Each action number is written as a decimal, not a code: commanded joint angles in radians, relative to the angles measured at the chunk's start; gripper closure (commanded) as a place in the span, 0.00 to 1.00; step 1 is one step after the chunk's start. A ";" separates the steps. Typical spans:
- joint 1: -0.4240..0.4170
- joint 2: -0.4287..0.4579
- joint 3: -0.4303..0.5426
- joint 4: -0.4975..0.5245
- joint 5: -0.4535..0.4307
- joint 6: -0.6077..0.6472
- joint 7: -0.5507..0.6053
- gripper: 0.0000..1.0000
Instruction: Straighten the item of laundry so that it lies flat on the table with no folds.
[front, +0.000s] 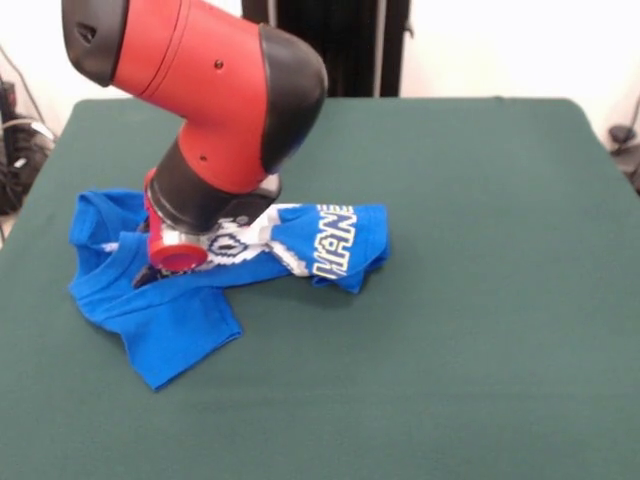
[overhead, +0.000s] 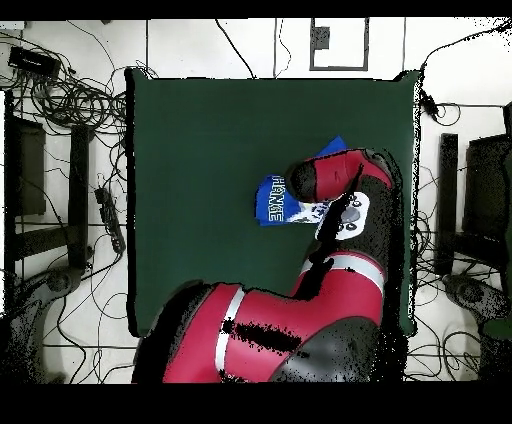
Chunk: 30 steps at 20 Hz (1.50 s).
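The bright blue T-shirt (front: 175, 315) lies crumpled on the left half of the dark green table (front: 480, 300). It is folded over itself, with yellow-white lettering showing on its right part and a sleeve spread toward the front. The red and black arm (front: 210, 110) comes down onto the middle of the shirt. Its wrist (front: 195, 225) covers the print and the gripper's dark fingertips show near the collar. In the overhead view the arm (overhead: 340, 185) covers most of the shirt (overhead: 272, 200), and only the lettered edge and a blue corner show on the table (overhead: 200, 180).
The shirt lies about a hand's width from the table's left edge in the front view. The robot's dark pedestal (front: 340, 40) stands behind the far edge. Cables (overhead: 70, 100) and equipment lie on the floor around the table.
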 joint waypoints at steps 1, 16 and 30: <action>-0.061 0.132 0.042 -0.098 -0.108 -0.129 -0.160 0.00; -0.198 0.034 0.288 0.047 0.018 -0.021 -0.383 0.00; -0.257 -0.148 0.448 0.233 0.139 0.105 -0.529 0.00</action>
